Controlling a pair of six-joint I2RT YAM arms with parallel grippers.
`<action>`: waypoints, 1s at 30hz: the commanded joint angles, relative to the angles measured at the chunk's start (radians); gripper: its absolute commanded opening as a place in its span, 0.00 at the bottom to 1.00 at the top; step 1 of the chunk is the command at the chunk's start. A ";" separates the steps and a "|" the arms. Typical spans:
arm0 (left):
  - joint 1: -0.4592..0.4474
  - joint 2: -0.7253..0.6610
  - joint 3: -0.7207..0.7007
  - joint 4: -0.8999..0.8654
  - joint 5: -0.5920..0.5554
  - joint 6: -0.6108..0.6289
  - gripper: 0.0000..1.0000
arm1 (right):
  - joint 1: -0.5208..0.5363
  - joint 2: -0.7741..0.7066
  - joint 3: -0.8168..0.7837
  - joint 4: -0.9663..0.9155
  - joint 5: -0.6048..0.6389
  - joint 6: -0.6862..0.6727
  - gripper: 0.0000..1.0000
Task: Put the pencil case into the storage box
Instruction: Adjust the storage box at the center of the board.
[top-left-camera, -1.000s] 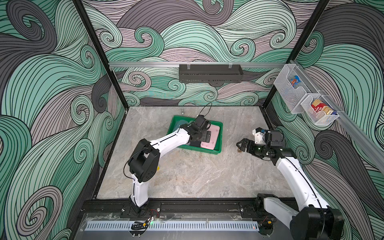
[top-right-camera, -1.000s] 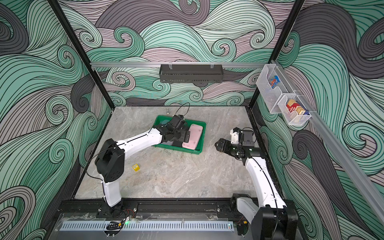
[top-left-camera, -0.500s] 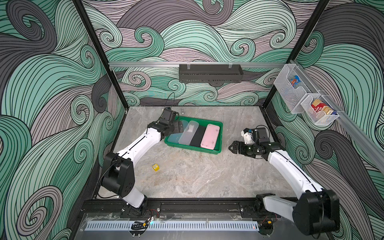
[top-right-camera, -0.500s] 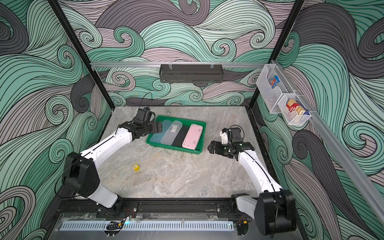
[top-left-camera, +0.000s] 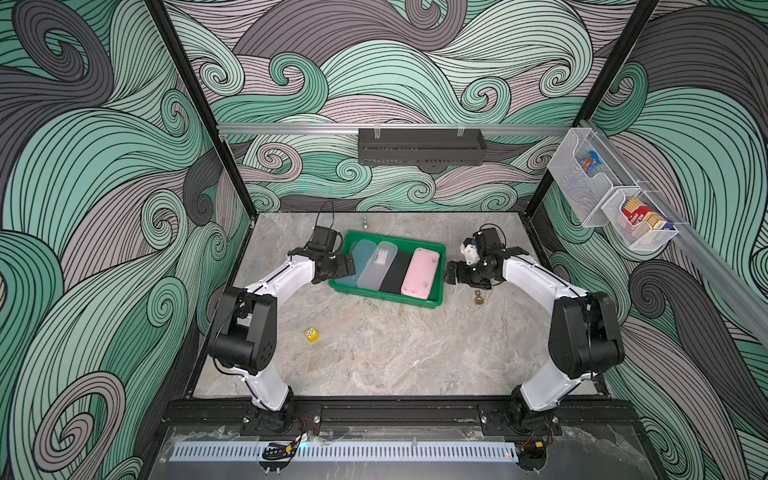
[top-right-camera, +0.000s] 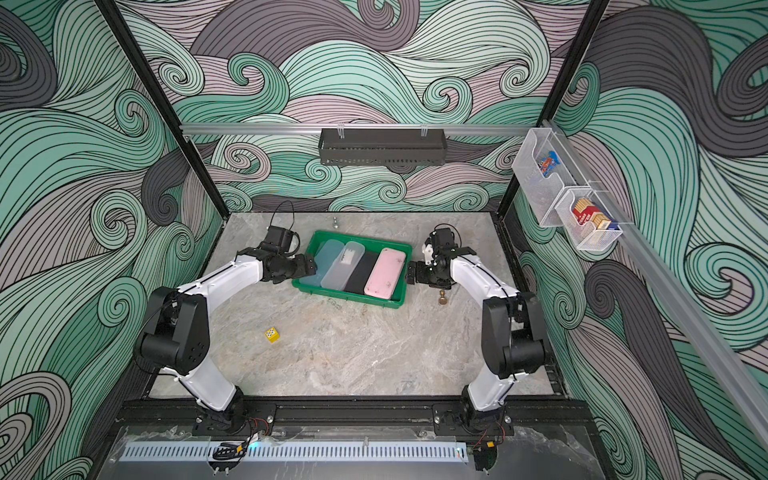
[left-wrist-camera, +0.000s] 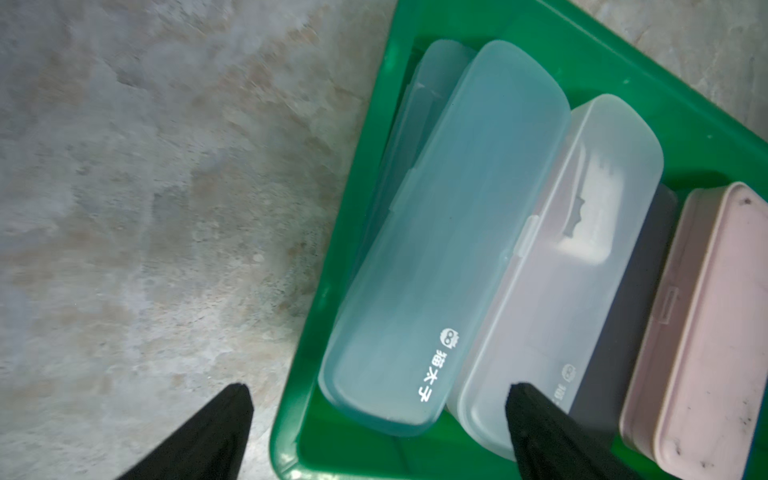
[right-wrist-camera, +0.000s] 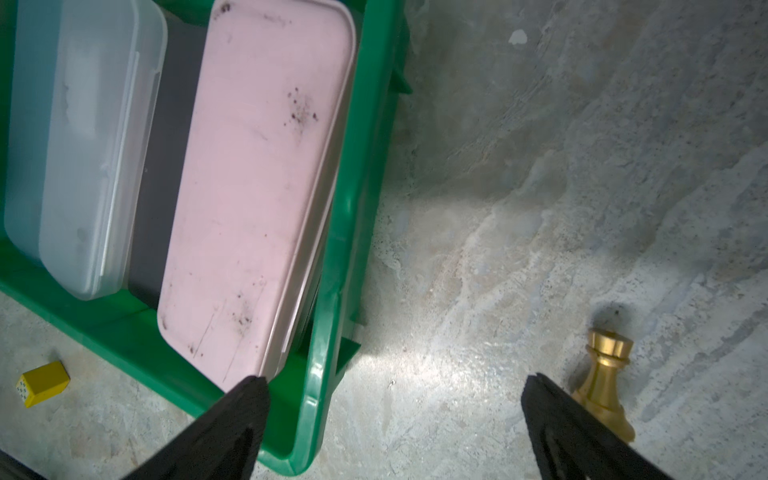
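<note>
Green storage box (top-left-camera: 382, 296) on the bench (top-left-camera: 395, 353), four pencil cases (top-left-camera: 380, 270) abreast inside, pink pencil case (top-left-camera: 420, 272) nearest the right pincer (top-left-camera: 451, 272), left pincer (top-left-camera: 348, 266) opposite, both spread wide, empty

- The storage box (top-left-camera: 386, 296), near the table's (top-left-camera: 395, 361) back edge, is filled across by pencil cases (top-left-camera: 420, 272) lying side by side.
- A brass chess piece (top-left-camera: 479, 298) stands just off the box's front right corner.
- A yellow die (top-left-camera: 311, 334) lies toward the left edge; the table's front half lies open.
</note>
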 joint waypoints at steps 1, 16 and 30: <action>0.007 0.013 -0.033 0.094 0.125 -0.032 0.99 | 0.004 0.021 0.035 0.003 -0.001 -0.005 0.99; -0.028 -0.031 -0.186 0.319 0.303 -0.161 0.99 | -0.006 -0.008 0.053 0.010 0.024 -0.001 0.99; -0.085 -0.071 -0.161 0.212 0.208 -0.147 0.99 | -0.099 -0.148 -0.028 0.037 0.015 0.002 0.99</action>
